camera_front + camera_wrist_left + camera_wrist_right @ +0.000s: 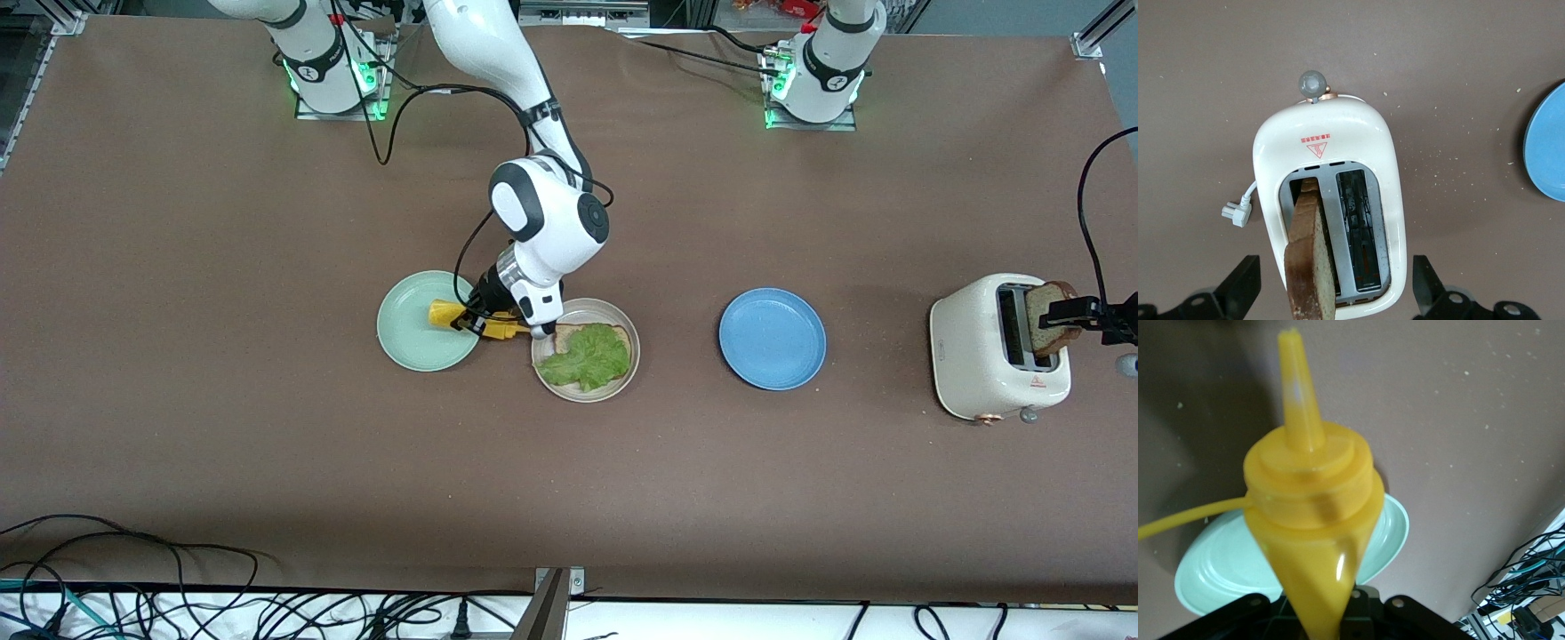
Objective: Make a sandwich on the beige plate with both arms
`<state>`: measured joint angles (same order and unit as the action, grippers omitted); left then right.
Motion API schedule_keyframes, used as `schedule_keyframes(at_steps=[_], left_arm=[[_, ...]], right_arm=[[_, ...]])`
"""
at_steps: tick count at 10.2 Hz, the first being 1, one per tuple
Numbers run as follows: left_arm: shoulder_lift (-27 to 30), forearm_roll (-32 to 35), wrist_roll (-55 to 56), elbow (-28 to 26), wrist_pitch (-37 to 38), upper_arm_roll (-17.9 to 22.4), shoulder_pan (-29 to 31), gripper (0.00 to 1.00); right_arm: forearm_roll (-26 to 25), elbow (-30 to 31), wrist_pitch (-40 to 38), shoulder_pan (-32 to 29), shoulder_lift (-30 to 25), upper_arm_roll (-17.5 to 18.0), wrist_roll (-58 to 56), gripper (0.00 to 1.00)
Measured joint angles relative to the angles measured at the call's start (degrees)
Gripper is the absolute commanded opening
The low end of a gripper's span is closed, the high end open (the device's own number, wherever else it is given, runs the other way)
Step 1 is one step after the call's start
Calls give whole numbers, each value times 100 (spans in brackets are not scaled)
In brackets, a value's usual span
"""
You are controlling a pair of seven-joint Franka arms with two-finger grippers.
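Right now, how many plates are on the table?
3. The mint-green plate lies toward the right arm's end, the beige plate with bread and lettuce beside it, and the blue plate between the beige plate and the toaster. None seems hidden.

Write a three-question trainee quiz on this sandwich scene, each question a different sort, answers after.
1. True or false: the right gripper is shut on the yellow squeeze bottle.
2. Multiple choice: what lies on the bread slice on the beige plate? A lettuce leaf; B tomato; C nothing.
3. Fill in: the left gripper is open around the bread slice standing in a slot of the ____.

Key: 1 true; 2 A; 3 toaster.
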<state>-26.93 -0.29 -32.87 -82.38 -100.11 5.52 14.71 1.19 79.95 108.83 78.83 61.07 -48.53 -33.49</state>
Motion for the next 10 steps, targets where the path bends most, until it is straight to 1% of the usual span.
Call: schedule_keyframes(at_steps=[3,5,6,7,10], left_arm=[[0,0,0,0,2,-2,0,100],[0,0,0,0,5,-4,0,100],[0,0,0,0,8,-8,0,100],[1,0,0,0,11,-11,0,100],[0,0,0,0,18,-18,0,100]], right_arm=[[0,-100,-8,-3,138,-10,2,0],[50,-184,-62,-21,93,-190,-48,0],[220,-214,-85,-52,13,-364,-224,0],[505,-226,-153,-102,-110,-601,-602,0],[1549,-211,-596,-409,-553,-1430,-2215,0]])
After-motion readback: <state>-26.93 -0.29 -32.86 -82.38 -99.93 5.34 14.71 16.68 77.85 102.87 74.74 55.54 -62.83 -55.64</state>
